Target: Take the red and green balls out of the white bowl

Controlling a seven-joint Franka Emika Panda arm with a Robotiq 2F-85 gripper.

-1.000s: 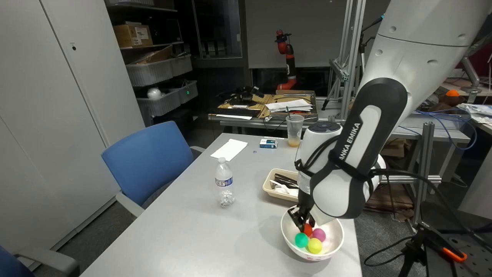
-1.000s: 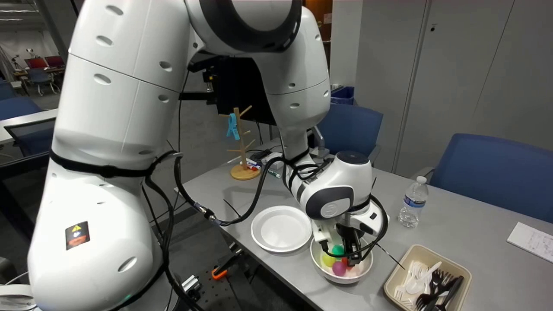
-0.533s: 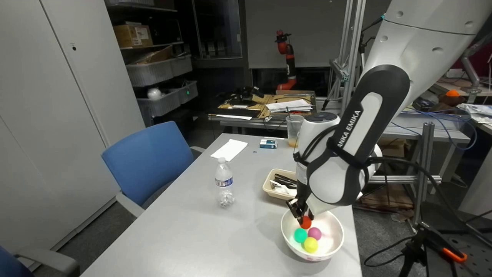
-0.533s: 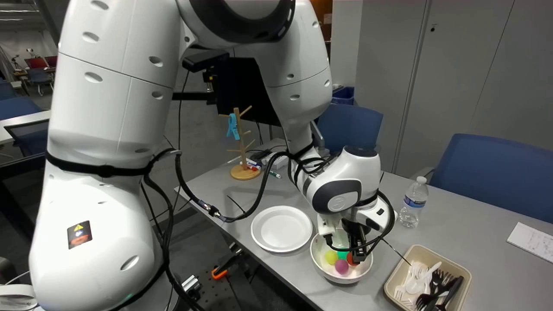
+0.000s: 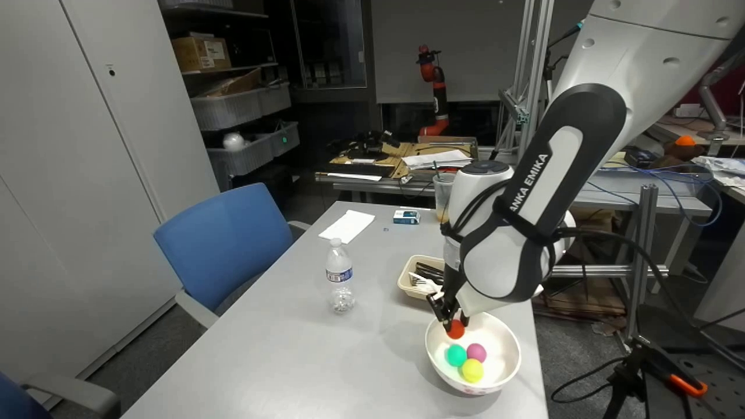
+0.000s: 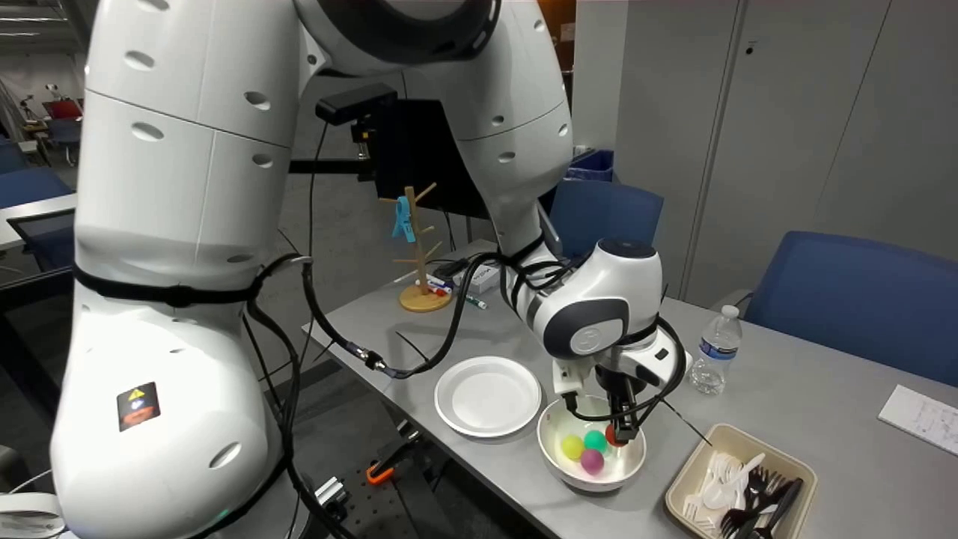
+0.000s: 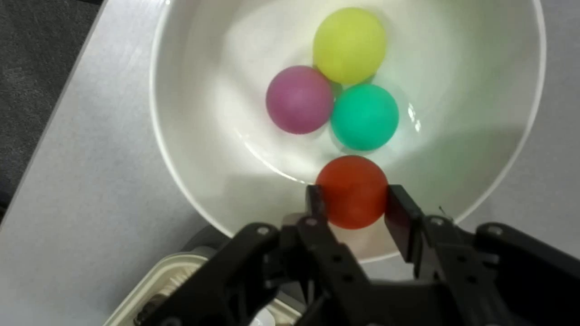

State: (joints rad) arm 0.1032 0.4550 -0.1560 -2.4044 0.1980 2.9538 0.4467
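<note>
One red ball point(image 7: 352, 192) sits pinched between both fingers point(image 7: 402, 217).

Wrist view: we see yellow ball point(image 7: 350, 45) top center, purple ball point(image 7: 299, 99) upper center, beige tray point(image 7: 138, 295) bottom left.

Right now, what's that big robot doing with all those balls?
The robot's gripper is pinching the red ball, either high inside the white bowl or just over it; I can't tell which. The green ball, yellow ball and purple ball sit bunched together down in the bowl. The red and green ones are meant to come out; green isn't out yet.
</note>
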